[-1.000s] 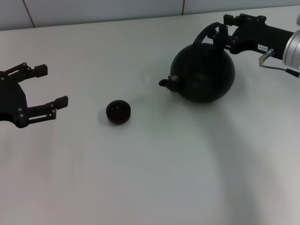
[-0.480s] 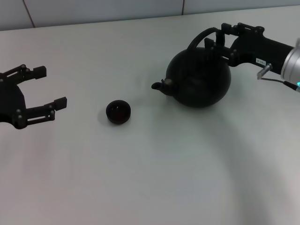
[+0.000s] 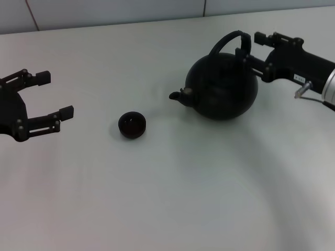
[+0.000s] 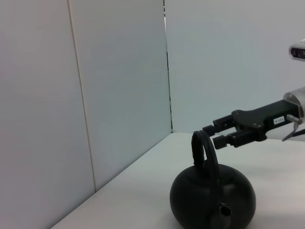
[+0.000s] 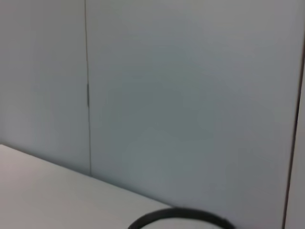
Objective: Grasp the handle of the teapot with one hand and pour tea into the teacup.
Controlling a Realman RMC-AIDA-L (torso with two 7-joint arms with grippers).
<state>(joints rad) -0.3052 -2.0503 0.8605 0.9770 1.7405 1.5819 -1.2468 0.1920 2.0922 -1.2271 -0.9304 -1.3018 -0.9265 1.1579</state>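
The round matte-black teapot [image 3: 222,89] stands on the white table [image 3: 172,188], spout toward the tiny black handleless teacup [image 3: 132,125] nearby. The right gripper [image 3: 250,51] sits just beside the thin black arched handle [image 3: 226,41], fingers released, gripping nothing. The left gripper [image 3: 54,94] hovers spread apart, away from the cup.

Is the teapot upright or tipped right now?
Upright: the teapot sits flat on the table, handle arched above, spout level.

light: even, bright | shadows: soft, under teapot [image 3: 224,86] | right wrist view: blurred
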